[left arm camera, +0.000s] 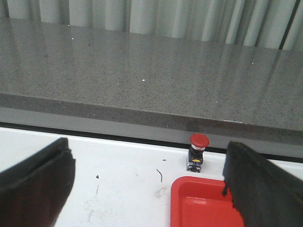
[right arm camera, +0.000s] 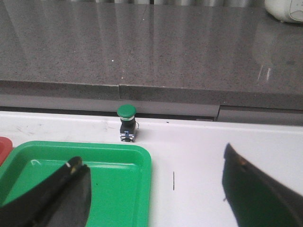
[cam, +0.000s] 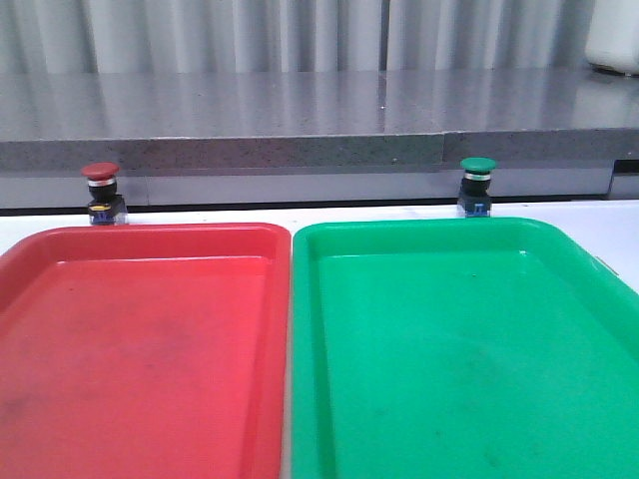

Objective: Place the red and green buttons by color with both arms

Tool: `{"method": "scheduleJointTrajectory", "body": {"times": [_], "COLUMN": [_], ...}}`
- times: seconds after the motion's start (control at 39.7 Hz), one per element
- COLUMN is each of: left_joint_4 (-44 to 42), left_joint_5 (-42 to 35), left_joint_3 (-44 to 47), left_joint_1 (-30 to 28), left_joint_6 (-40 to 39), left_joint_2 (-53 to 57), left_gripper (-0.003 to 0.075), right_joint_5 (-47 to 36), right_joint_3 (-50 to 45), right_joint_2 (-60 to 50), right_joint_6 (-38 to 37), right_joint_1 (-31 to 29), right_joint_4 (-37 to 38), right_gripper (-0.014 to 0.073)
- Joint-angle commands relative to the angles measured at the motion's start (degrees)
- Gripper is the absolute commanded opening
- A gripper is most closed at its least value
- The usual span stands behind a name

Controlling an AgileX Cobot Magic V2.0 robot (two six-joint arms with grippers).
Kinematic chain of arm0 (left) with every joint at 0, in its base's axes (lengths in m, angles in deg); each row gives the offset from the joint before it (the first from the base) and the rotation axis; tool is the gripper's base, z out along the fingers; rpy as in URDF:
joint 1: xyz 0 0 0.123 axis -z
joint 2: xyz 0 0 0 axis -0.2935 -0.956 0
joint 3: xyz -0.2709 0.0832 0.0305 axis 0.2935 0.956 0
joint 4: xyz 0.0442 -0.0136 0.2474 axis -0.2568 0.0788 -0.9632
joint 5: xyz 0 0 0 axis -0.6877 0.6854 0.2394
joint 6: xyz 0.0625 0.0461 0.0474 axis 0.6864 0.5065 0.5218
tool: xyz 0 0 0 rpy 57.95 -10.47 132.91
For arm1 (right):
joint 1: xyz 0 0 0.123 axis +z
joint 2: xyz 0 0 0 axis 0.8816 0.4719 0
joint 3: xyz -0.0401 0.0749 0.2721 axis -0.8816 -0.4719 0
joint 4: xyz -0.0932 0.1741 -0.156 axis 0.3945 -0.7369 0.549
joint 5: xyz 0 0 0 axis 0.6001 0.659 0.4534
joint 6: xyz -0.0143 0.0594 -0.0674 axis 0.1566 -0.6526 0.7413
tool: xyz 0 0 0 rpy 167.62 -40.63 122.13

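The red button (cam: 101, 194) stands upright on the white table just behind the red tray's (cam: 140, 238) far left rim; it also shows in the left wrist view (left arm camera: 199, 151). The green button (cam: 477, 186) stands upright behind the green tray's (cam: 419, 232) far rim; it also shows in the right wrist view (right arm camera: 127, 123). My left gripper (left arm camera: 149, 177) is open and empty, well short of the red button. My right gripper (right arm camera: 156, 182) is open and empty, well short of the green button. Neither arm shows in the front view.
A grey stone ledge (cam: 300, 110) runs along the back, right behind both buttons. The two trays lie side by side, touching. A white object (cam: 614, 40) sits on the ledge at far right. White table (left arm camera: 123, 175) lies left of the red tray.
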Motion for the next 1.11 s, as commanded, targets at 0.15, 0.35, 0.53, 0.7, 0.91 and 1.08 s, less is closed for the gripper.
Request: {"method": "scheduleJointTrajectory", "body": {"times": [0.15,0.35,0.53,0.7,0.91,1.08], "left_joint_4": [0.48,-1.56,-1.56,-5.22,-5.49,-5.37], "left_joint_5": [-5.21,-4.97,-0.72,5.43,14.16,21.01], "left_joint_3": [-10.48,-19.95,-29.94,-40.76,-52.26,-60.35], "left_joint_1": [1.12,7.26,10.53,13.45,14.48,14.27], "left_joint_6": [-0.17,-0.17,-0.17,-0.17,-0.17,-0.76], "left_joint_2": [-14.56,-29.43,-42.21,-54.32,-65.87,-74.08], "left_gripper": [0.0598,0.0598,0.0598,0.0598,0.0598,0.0598], "right_joint_5": [-6.56,-6.68,-6.68,-6.59,-6.59,-6.53], "right_joint_3": [6.43,6.43,6.43,6.43,6.43,6.43], "right_joint_2": [7.13,7.13,7.13,7.13,7.13,7.13], "right_joint_6": [-0.01,-0.01,-0.01,-0.01,-0.01,-0.01], "right_joint_1": [-0.16,-0.16,-0.16,-0.16,-0.16,-0.16], "right_joint_4": [-0.30,-0.30,-0.30,-0.30,-0.30,-0.30], "right_gripper": [0.0587,0.0587,0.0587,0.0587,0.0587,0.0587]}}
